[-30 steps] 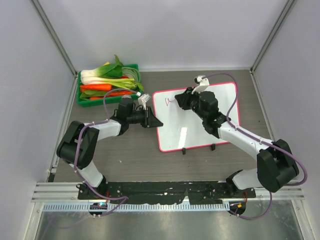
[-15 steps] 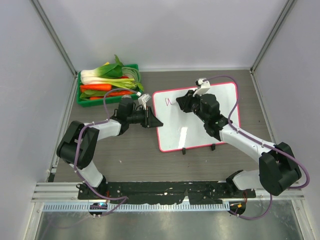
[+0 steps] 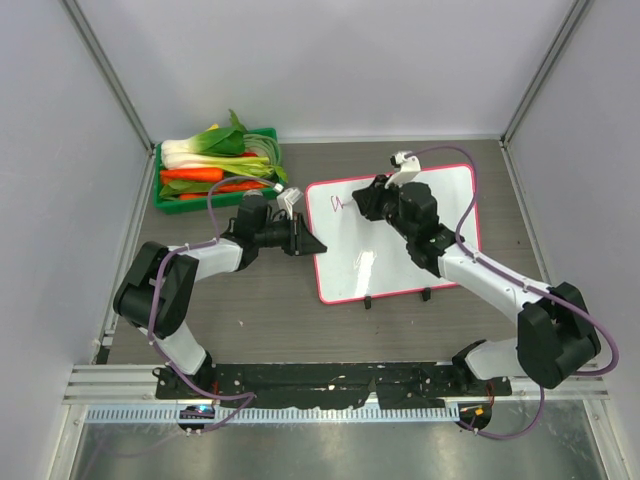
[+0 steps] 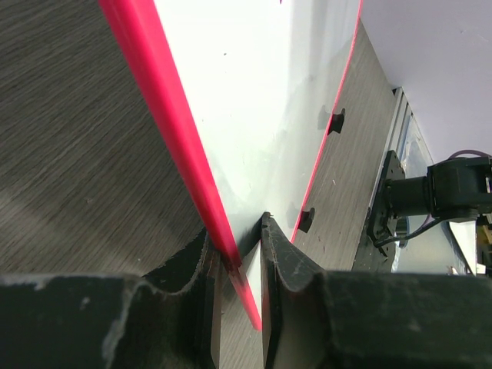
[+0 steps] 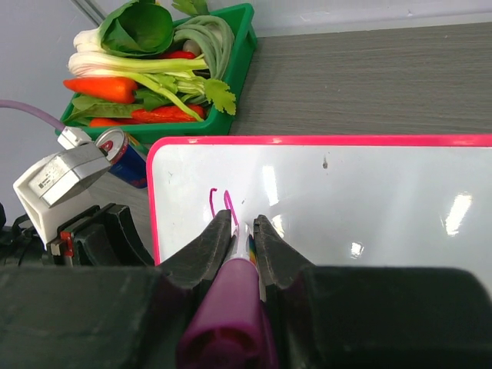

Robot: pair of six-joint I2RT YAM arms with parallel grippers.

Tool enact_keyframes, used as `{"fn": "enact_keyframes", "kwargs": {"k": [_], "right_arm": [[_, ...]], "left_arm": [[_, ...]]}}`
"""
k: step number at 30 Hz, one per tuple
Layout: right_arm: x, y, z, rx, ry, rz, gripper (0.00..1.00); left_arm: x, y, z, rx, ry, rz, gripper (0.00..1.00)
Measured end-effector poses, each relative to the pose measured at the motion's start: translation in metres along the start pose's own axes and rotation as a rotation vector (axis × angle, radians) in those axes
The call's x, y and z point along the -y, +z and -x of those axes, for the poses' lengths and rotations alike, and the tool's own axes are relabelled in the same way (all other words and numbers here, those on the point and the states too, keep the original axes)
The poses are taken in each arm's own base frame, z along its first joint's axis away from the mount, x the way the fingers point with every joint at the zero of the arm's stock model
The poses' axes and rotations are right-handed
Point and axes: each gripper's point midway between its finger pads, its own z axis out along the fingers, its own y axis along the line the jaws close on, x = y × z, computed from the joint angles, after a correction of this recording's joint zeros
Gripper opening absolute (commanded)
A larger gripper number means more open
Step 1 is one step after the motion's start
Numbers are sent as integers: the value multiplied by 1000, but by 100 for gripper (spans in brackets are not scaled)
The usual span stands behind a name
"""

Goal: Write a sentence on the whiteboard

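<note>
Upper left on the whiteboard [image 3: 340,270], the sentence [image 5: 213,204] just gained a loop and is barely begun; right gripper [image 5: 244,228] clamps the marker [image 5: 231,307], left gripper [image 4: 234,242] pinches its edge.

Close-up: left gripper [image 4: 234,246] pinches the whiteboard [image 4: 261,100] by its pink frame [image 4: 165,131], one black finger each side of the edge; board runs up & away, glossy white; two small black feet [image 4: 336,121] on its right edge; grey wood-grain table [image 4: 77,154] either side; black arm base [image 4: 430,196] w/ purple cable [image 4: 469,154] far right.
</note>
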Motion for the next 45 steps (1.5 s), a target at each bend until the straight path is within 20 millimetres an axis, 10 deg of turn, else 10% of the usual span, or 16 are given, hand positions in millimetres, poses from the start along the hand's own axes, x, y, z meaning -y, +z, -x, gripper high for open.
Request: {"fn": "enact_keyframes", "kwargs": {"k": [45], "right_arm": [[12, -5, 13, 41, 6, -51, 1]], "left_arm": [[3, 2, 0, -10, 11, -1, 0]]}}
